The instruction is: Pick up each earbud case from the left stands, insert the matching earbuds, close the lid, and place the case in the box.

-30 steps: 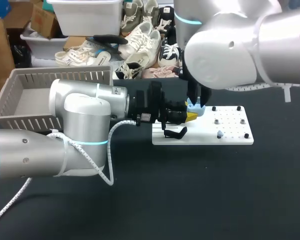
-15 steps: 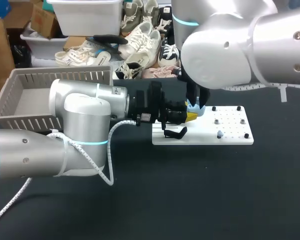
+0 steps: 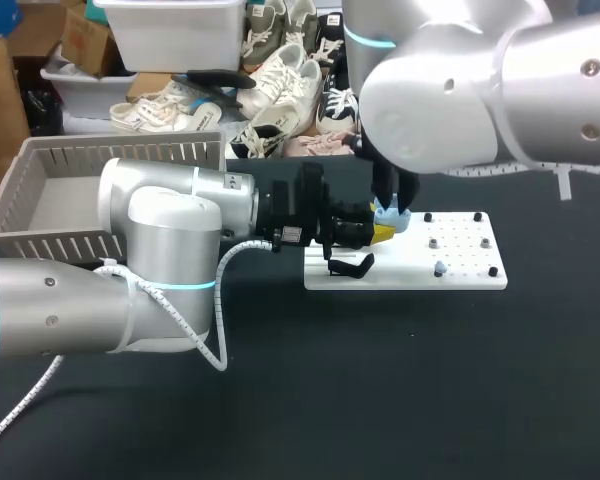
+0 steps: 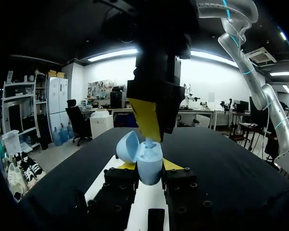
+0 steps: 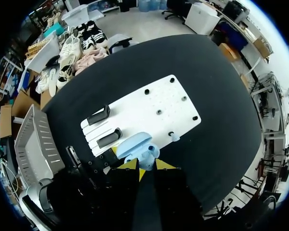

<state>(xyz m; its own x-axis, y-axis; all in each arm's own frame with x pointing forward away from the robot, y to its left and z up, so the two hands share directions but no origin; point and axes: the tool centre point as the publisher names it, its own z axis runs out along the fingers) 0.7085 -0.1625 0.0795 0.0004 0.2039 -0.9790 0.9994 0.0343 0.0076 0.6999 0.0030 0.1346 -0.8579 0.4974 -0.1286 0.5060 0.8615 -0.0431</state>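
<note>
Left gripper (image 4: 149, 167) jaws are clamping open light-blue earbud case (image 4: 150, 159) | right gripper (image 5: 146, 165) is hanging just above, jaws' state unclear | white stand board (image 3: 460, 265) is lying at case's 4 o'clock

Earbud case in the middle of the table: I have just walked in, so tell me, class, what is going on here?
The left arm holds the light blue earbud case in its jaws, lid open, just above the white board. The right arm reaches down from above, and its jaws hold a small blue earbud right at the case's opening. The case is not yet closed, and the grey basket waits at the left.
</note>
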